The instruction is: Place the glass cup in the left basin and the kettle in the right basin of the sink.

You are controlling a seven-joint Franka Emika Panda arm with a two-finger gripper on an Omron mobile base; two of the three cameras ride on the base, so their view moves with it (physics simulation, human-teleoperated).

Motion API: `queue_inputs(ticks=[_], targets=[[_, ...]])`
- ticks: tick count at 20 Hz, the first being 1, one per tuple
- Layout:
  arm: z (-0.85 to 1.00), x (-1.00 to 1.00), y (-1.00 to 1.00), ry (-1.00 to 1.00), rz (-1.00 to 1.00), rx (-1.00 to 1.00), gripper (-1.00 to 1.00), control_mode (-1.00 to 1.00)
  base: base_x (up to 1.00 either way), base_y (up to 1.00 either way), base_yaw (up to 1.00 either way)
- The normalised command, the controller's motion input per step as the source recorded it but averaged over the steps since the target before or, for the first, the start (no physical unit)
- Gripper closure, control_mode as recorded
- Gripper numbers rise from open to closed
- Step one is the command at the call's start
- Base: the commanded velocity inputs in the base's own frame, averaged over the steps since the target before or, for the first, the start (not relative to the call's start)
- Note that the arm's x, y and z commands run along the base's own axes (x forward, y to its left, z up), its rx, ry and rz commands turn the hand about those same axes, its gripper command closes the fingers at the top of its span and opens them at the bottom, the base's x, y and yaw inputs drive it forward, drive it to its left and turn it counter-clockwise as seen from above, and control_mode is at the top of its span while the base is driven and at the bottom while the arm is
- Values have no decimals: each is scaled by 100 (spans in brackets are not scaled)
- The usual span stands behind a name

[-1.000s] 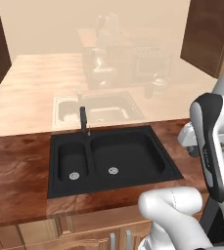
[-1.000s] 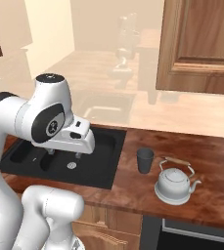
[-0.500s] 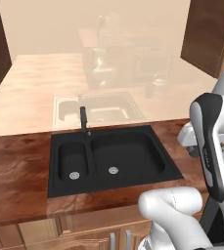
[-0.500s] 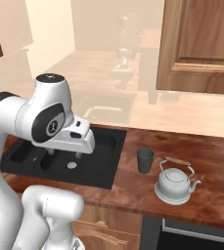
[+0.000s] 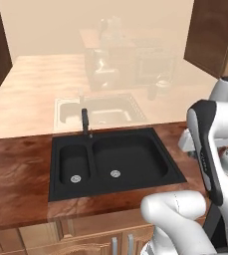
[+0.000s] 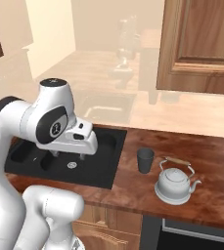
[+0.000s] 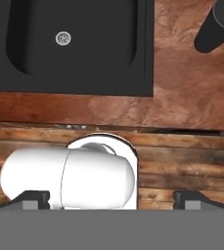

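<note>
My gripper (image 7: 111,199) is wide open; the small dark grey glass cup (image 6: 145,160) looks light and slippery, so I'd pinch its sides.

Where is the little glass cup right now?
In the right base view the glass cup stands upright on the wooden counter, between the sink and the kettle, right of the sink.
</note>
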Motion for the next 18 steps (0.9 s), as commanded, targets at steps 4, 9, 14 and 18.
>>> queue_inputs(ticks=[4,9,14,18], targets=[[-34,21,-9,0,0,-5,-100,-100,0,0,0],[-28,30,-11,0,0,-5,-100,-100,0,0,0],[-13,42,-19,0,0,0,-100,-100,0,0,0],[-7,46,-28,0,0,0,-100,-100,0,0,0]])
